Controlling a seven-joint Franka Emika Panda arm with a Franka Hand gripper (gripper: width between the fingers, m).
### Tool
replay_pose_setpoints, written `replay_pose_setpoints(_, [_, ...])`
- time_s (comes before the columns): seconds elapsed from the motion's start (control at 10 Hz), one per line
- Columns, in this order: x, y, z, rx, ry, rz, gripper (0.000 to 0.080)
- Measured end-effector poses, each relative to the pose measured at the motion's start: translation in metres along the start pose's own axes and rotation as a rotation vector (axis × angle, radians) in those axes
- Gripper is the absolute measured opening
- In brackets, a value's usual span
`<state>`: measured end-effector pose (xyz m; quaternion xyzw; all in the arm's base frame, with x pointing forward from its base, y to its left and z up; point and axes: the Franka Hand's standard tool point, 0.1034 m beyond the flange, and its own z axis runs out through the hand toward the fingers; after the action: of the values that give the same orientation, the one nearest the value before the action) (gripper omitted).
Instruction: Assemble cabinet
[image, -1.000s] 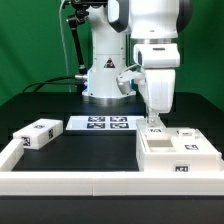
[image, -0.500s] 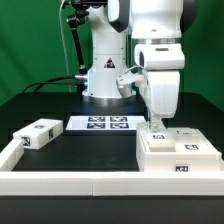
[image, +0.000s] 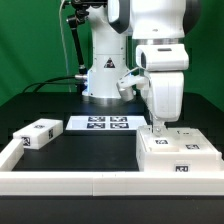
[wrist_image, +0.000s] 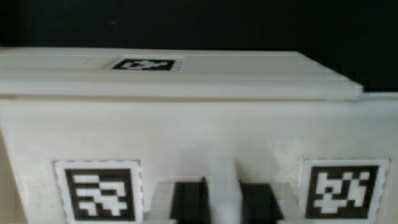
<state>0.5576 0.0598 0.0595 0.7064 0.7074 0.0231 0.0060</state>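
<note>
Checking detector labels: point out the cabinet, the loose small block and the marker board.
cabinet (image: 176, 151), exterior view, top face.
small block (image: 38, 133), exterior view, tagged top face.
marker board (image: 100, 124), exterior view, middle of the board.

No words, brands or numbers can be read. The only signs are black-and-white square marker tags. In the exterior view, four sit on the marker board (image: 100, 124) near centre, several are on the block (image: 38, 134) at 9 o'clock, and several are on the cabinet (image: 176, 156) at 4 o'clock. The wrist view shows three cabinet tags, one on top and two on its face.
</note>
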Motion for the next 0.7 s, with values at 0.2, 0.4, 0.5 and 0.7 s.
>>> replay_pose_setpoints(0.2, [0.000,0.017,0.000,0.000,0.001,0.010,0.0068])
replay_pose_setpoints(0.4, [-0.001,0.022,0.001,0.008,-0.001,0.012,0.0069])
replay_pose_setpoints(0.5, [0.000,0.022,0.001,0.008,-0.001,0.023,0.0069])
replay_pose_setpoints(0.7, [0.000,0.022,0.000,0.007,-0.002,0.028,0.0069])
